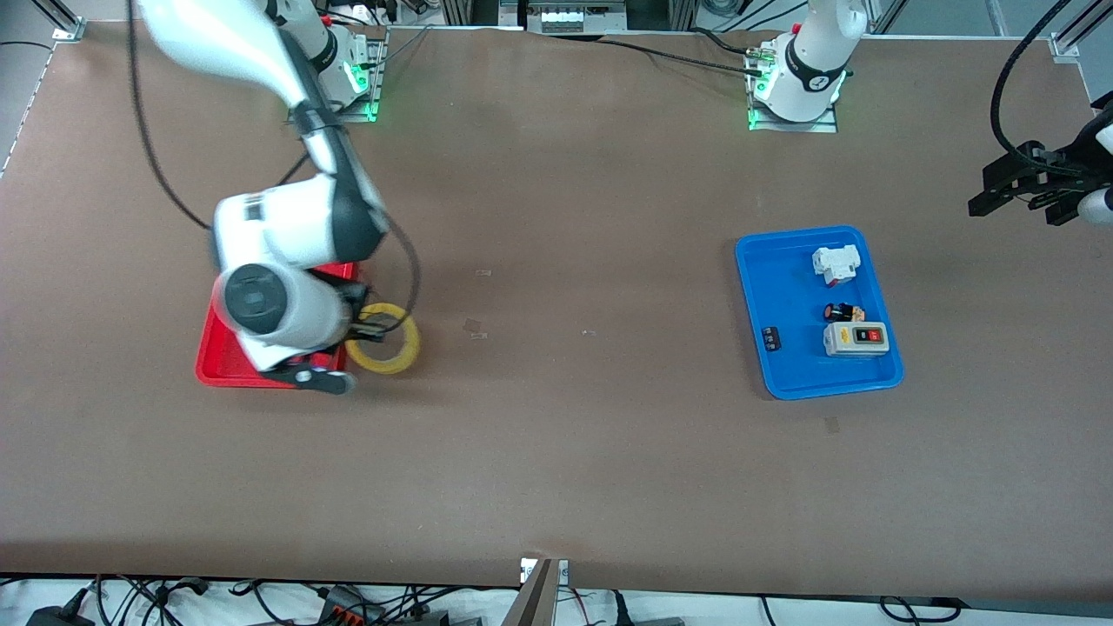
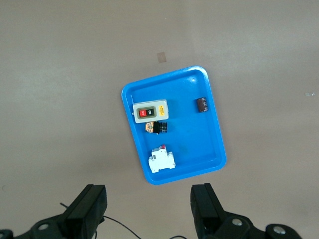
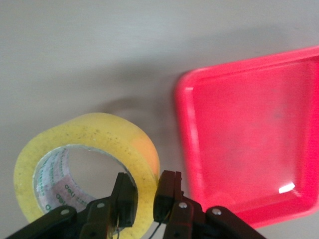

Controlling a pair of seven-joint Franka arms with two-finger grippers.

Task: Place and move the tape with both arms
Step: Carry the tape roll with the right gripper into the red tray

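Note:
The yellow tape (image 1: pixel 402 355) is a ring held over the table just beside the red tray (image 1: pixel 217 369). My right gripper (image 1: pixel 369 329) is shut on the roll's wall, one finger inside the hole and one outside. In the right wrist view the tape (image 3: pixel 99 132) sits between the fingers of the right gripper (image 3: pixel 146 191), with the red tray (image 3: pixel 239 139) beside it. The roll does not touch the table. My left gripper (image 1: pixel 1026 187) waits open and empty over the left arm's end of the table; it also shows in the left wrist view (image 2: pixel 149 209).
A blue tray (image 1: pixel 787 287) toward the left arm's end holds a white-grey switch box (image 1: pixel 856 338), a white breaker (image 1: pixel 836 263) and small dark parts. It shows in the left wrist view (image 2: pixel 192 134) too. The red tray looks empty.

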